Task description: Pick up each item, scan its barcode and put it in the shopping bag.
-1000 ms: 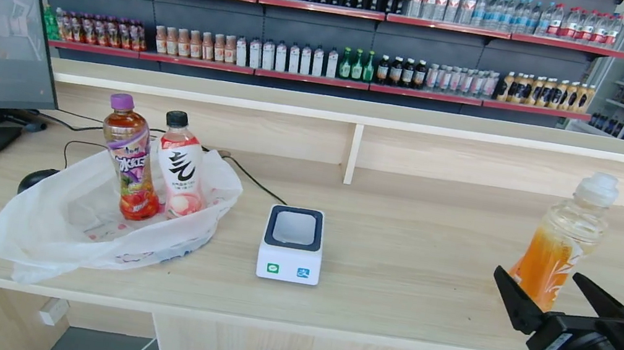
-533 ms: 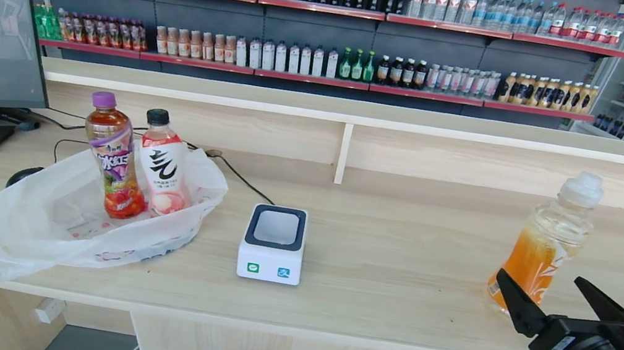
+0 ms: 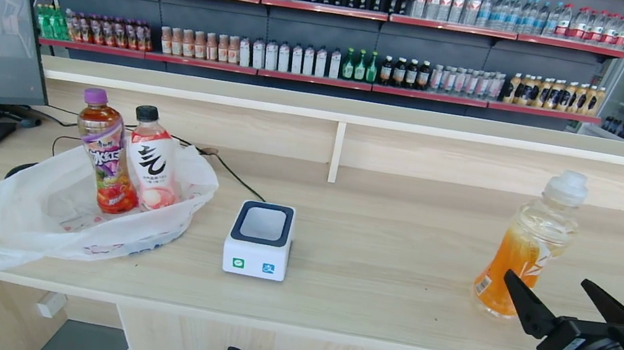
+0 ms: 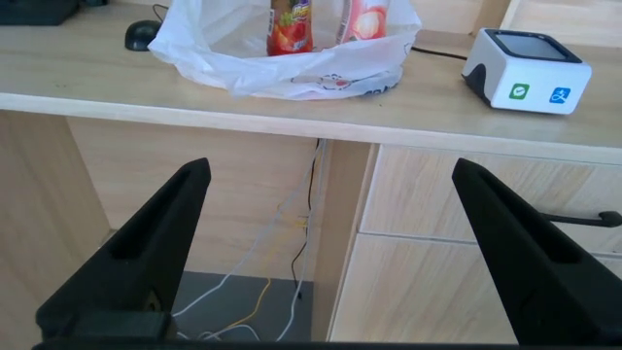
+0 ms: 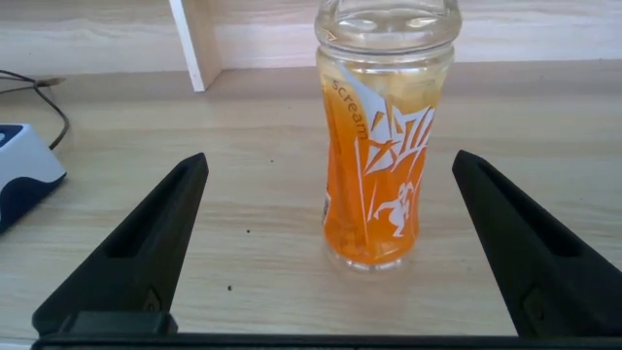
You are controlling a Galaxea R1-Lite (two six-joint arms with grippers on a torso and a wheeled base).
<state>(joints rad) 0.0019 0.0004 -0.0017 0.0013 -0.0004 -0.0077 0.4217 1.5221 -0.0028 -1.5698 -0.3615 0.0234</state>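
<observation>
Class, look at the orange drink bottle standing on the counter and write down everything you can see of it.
The orange drink bottle is clear plastic with a whitish cap. Orange liquid fills its lower part, and white graphics are printed on its waisted body. It stands upright on the wooden counter, on the robot's right, well apart from the scanner. The open right gripper faces it without touching.

Counter (image 3: 387, 256) pale matt wood grain; orange bottle (image 3: 528, 247) clear glossy plastic; shopping bag (image 3: 37, 213) thin crinkled plastic.
</observation>
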